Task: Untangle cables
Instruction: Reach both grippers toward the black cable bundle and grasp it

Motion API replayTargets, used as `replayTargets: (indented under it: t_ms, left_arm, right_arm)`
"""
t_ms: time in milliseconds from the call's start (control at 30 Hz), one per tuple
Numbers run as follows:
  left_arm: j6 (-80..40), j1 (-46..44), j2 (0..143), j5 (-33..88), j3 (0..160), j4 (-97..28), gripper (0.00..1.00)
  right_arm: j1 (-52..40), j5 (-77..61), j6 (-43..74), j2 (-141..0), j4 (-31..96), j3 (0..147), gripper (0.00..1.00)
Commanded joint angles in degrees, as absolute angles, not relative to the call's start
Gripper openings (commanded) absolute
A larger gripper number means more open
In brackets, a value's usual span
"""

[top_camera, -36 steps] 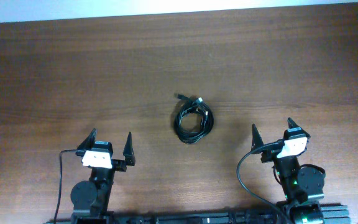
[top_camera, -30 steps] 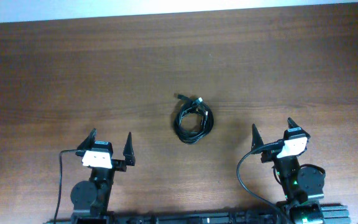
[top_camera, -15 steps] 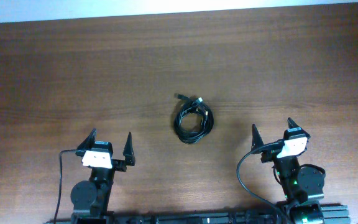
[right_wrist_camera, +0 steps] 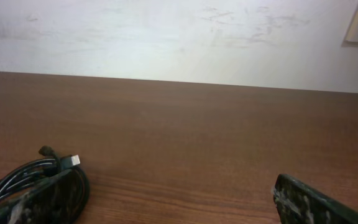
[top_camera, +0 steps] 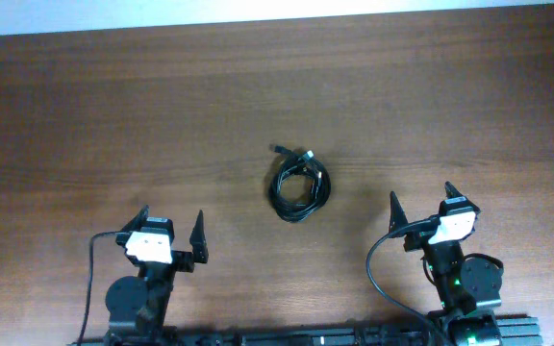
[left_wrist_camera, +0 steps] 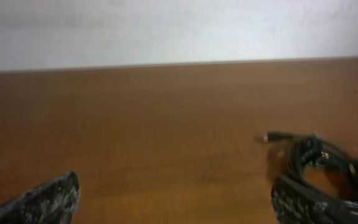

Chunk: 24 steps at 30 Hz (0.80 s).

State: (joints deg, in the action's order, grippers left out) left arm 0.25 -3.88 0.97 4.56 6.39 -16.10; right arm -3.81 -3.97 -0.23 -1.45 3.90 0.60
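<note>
Cables [top_camera: 299, 183]: coiled tangle at table [top_camera: 85, 106] centre, unmoved. Left gripper [top_camera: 172, 213] at 8 o'clock from coil, fingers spread wide, empty, shifted slightly toward 6 o'clock since earlier frame. Right gripper [top_camera: 421, 194] at 4 o'clock, wide, empty, unchanged.

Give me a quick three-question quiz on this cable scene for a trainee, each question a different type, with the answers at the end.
1. True or false: the cables lie as one coiled bundle on the table, and neither the left gripper nor the right gripper touches them.
2. In the right wrist view, where do the cables show? A: lower left. B: upper right. C: dead centre.
3. Fill in the blank: both grippers' jaws stand ____.

Key: 1 true; 2 A; 3 open.
</note>
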Motion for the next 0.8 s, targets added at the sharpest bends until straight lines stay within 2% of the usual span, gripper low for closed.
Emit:
replayTargets:
  t_ms: [0, 133, 233, 367, 467, 600, 633, 767]
  left_arm:
    - [0.7, -3.6, 5.2, 5.2, 13.7, -21.2, 0.99]
    - [0.7, -3.6, 17.8, 5.7, 22.1, -23.3, 0.99]
    - [-0.8, -3.6, 34.5, 10.7, 30.2, -25.4, 0.99]
    - [-0.8, -3.7, 49.8, 15.5, 37.7, -29.8, 0.99]
    - [-0.8, -3.7, 56.3, 16.5, 42.0, -37.0, 0.99]
    - [-2.3, -3.7, 58.8, 29.0, 42.0, -29.9, 0.99]
    - [-8.3, -4.1, 60.6, 29.1, 42.0, -26.0, 0.99]
    - [-8.9, -15.9, 74.6, 13.0, 43.5, -24.5, 0.99]
  right_arm:
    - [-4.1, -3.6, -0.6, -1.3, 4.3, 0.3, 1.0]
    - [-4.1, -3.6, -0.6, -1.3, 4.3, 0.3, 1.0]
    - [-4.1, -3.6, -0.6, -1.3, 4.3, 0.3, 1.0]
    - [-4.1, -3.6, -0.6, -1.3, 4.3, 0.3, 0.99]
    - [-4.1, -3.6, -0.6, -1.4, 4.3, 0.3, 1.0]
    - [-4.1, -3.6, -0.6, -1.4, 4.3, 0.3, 1.0]
    - [-4.1, -3.6, -0.6, -1.4, 4.3, 0.3, 0.99]
    - [-4.1, -3.6, -0.6, -1.4, 4.3, 0.3, 1.0]
